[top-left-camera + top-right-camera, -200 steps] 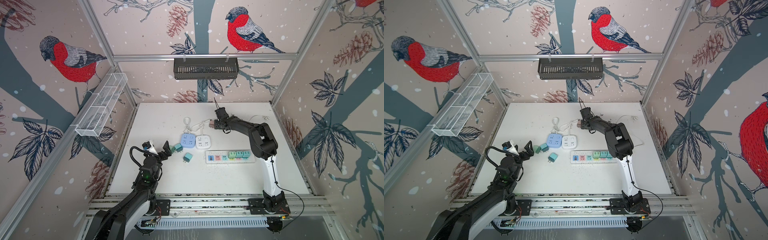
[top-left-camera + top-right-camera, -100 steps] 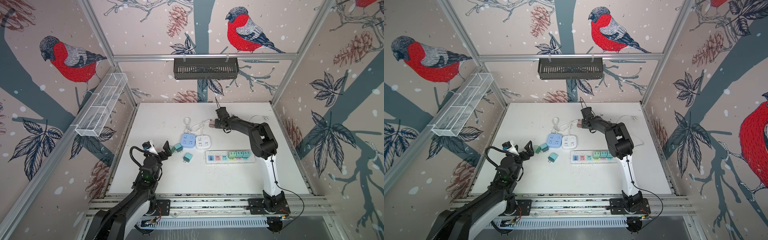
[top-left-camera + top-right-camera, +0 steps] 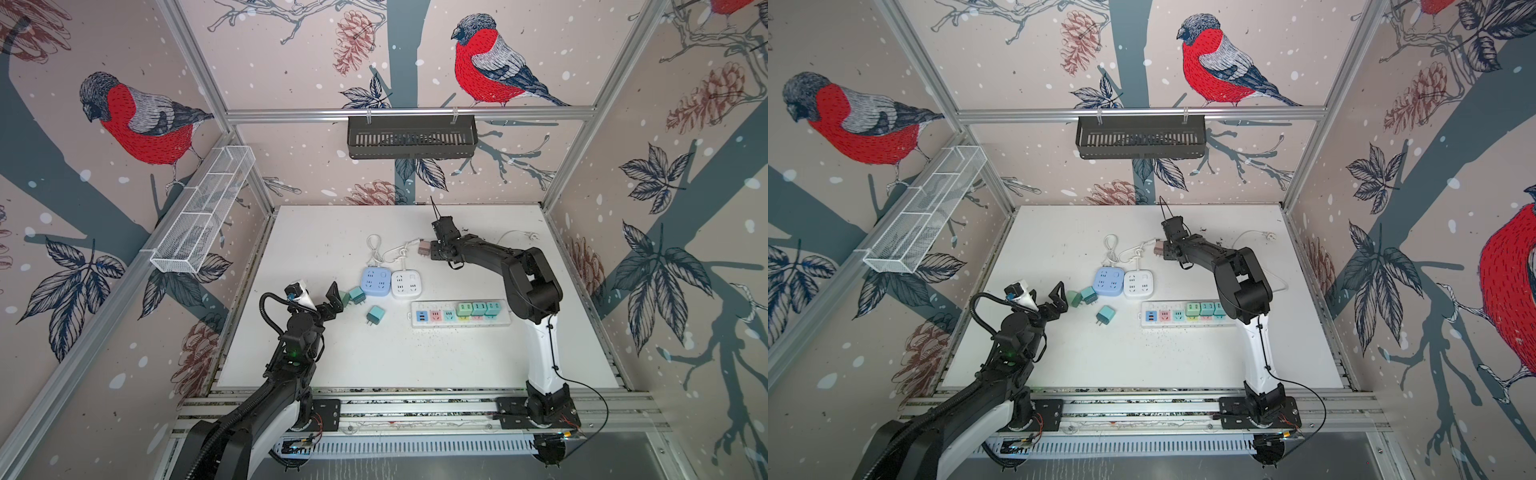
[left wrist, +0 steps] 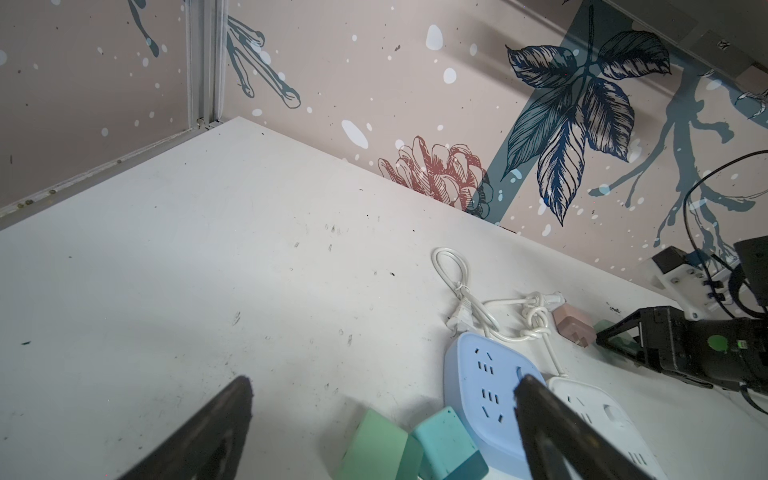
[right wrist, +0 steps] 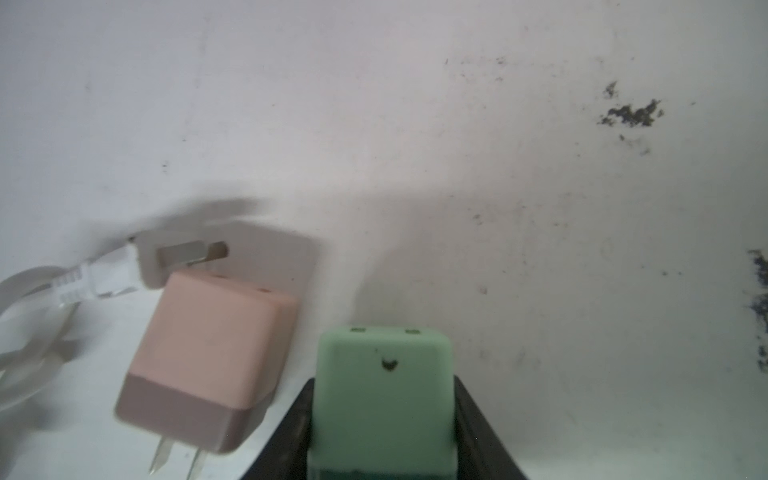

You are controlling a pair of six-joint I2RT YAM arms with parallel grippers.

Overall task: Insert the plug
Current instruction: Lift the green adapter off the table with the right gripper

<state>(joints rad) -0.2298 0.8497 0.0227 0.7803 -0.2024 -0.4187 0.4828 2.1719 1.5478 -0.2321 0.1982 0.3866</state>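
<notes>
Green plug (image 5: 384, 374): clamped in right gripper (image 3: 437, 250), far centre of table, just beside pink plug (image 5: 212, 345); prongs hidden; hard to make out in both top views.
Left gripper (image 4: 384, 384): spread wide, holding nothing; finger bases cut off in wrist view.
Loose plugs: four. Mint plug (image 4: 376, 446) and teal plug (image 4: 446, 444) are side by side and cropped; second teal plug (image 3: 376, 314) lies apart.
Socket cubes: two, blue cube (image 3: 376, 281) and white cube (image 3: 407, 284).
Power strip (image 3: 1183, 325): one, with three seated plugs (image 3: 478, 308); right end behind right arm in a top view.

Robot lab test cell: aluminium frame (image 3: 409, 111), bird-print wall panels (image 3: 291, 62), robot arms (image 3: 540, 357) bolted to base rail (image 3: 415, 409).
</notes>
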